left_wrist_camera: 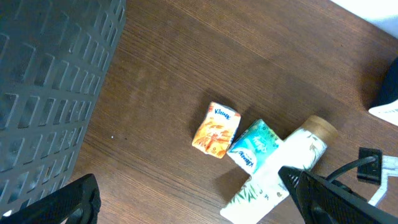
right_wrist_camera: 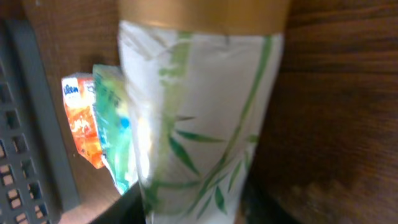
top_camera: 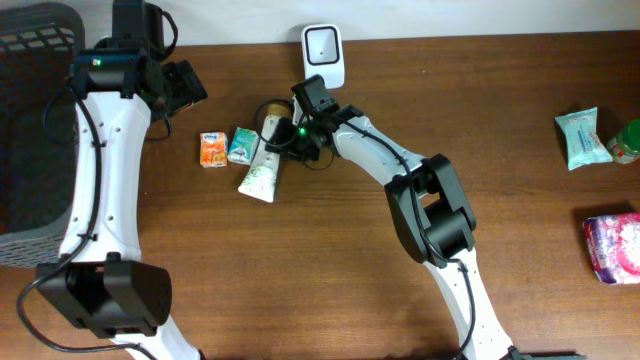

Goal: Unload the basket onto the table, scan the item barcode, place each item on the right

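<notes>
- A white tube [top_camera: 260,175] printed with green bamboo and capped in gold lies flat on the dark wood tabletop [top_camera: 300,270], just in front of and slightly left of the white scanner [top_camera: 324,52]. Its cap end points toward the scanner.
- The right gripper [top_camera: 280,138] sits at the tube's middle, over its right side. In the right wrist view its jaws are closing on the tube.
- A teal tissue pack [top_camera: 242,145] touches the tube on the side away from the scanner, and an orange tissue pack [top_camera: 212,149] lies against the teal one, further left.
- The left gripper [top_camera: 188,85] hangs well left of the scanner, near the far edge, jaws released and holding nothing.
- The right wrist view is blurred, so the tube's print cannot be read. The arm covers part of the cap end from overhead.
- A grey slatted basket [top_camera: 30,120] fills the edge far left of the scanner, cut off by the frame.
- Far right of the scanner, a teal packet [top_camera: 580,138], a green item [top_camera: 628,140] and a pink pack [top_camera: 612,248] sit at the edge, the last two cropped.
- Bare wood stretches in front of the scanner, and a pale strip runs behind it.
</notes>
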Tool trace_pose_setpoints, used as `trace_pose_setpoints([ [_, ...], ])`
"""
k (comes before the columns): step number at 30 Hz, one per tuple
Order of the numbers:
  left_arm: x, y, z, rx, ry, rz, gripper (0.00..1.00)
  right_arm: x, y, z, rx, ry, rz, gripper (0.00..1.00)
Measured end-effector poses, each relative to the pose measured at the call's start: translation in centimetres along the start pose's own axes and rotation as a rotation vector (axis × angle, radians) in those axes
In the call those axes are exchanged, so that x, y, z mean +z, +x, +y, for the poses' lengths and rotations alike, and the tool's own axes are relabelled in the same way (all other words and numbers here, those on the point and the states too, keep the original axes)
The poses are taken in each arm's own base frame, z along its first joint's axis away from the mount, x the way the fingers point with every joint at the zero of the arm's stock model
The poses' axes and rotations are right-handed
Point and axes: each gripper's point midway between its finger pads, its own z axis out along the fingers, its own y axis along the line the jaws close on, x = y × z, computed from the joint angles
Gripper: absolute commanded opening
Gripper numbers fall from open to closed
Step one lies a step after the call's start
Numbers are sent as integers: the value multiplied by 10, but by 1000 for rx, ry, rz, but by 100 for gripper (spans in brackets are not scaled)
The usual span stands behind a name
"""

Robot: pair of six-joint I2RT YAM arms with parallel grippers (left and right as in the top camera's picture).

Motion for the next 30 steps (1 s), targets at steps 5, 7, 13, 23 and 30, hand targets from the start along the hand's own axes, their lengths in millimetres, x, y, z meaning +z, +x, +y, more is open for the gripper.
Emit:
trace_pose_setpoints([
  [5,0,0,0,0,-1,0,99,-5,2,-1,-18,-5,30,4],
  [7,0,0,0,0,0,0,99,-17,9,-8,-15,57,67,4],
  [13,0,0,0,0,0,0,99,-124,39,-87,51,672,185,4],
  [23,0,0,0,0,0,0,99,-204,64,-192,-14,1360,202,27],
  [30,0,0,0,0,0,0,99,-170,67,-150,-40,1220,169,61],
])
